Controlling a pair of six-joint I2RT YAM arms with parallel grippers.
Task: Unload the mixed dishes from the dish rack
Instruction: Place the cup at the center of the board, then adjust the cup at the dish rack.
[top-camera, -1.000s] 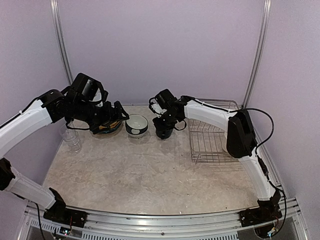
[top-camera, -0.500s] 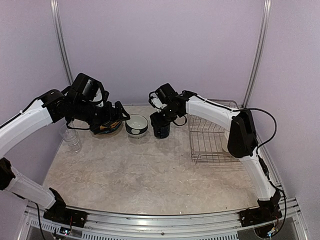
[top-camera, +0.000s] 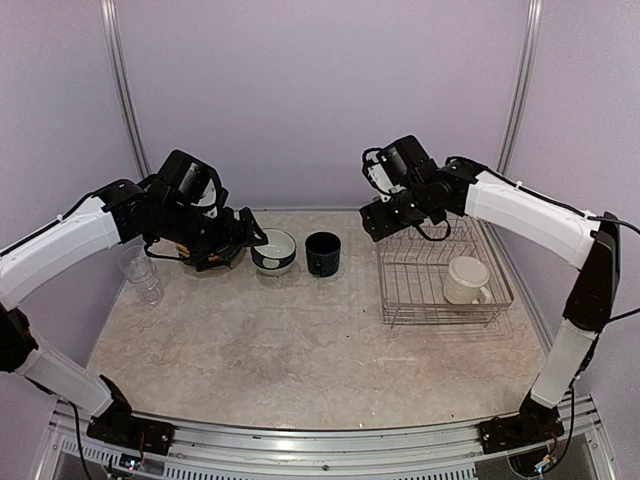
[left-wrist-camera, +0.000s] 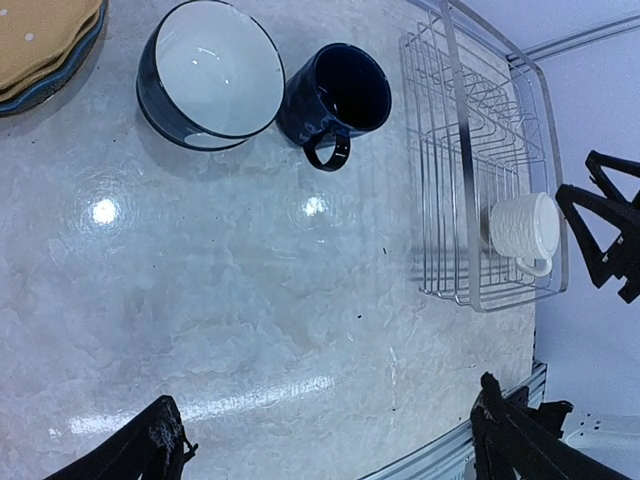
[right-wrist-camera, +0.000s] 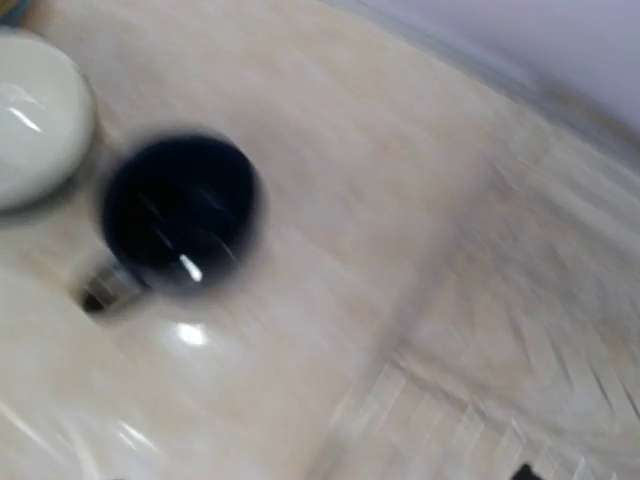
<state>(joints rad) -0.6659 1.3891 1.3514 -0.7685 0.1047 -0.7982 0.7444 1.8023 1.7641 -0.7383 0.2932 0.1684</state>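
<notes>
While the table (top-camera: 300, 350) is seen from above, the rack (top-camera: 400, 290) is found on its right side, and the cream mug (top-camera: 466, 281) is seen resting inside it, near the front. The right gripper (top-camera: 375, 220) is held up near the rack's far left corner, fingers spread apart, with nothing held. The left gripper (top-camera: 250, 238) is held by the plates (left-wrist-camera: 45, 40), its fingers (left-wrist-camera: 150, 455) spread wide and empty. The bowl (top-camera: 273, 250) and navy mug (top-camera: 322, 253) are set side by side on the table, left of the rack. The glasses (top-camera: 142, 275) are stood at the far left.
</notes>
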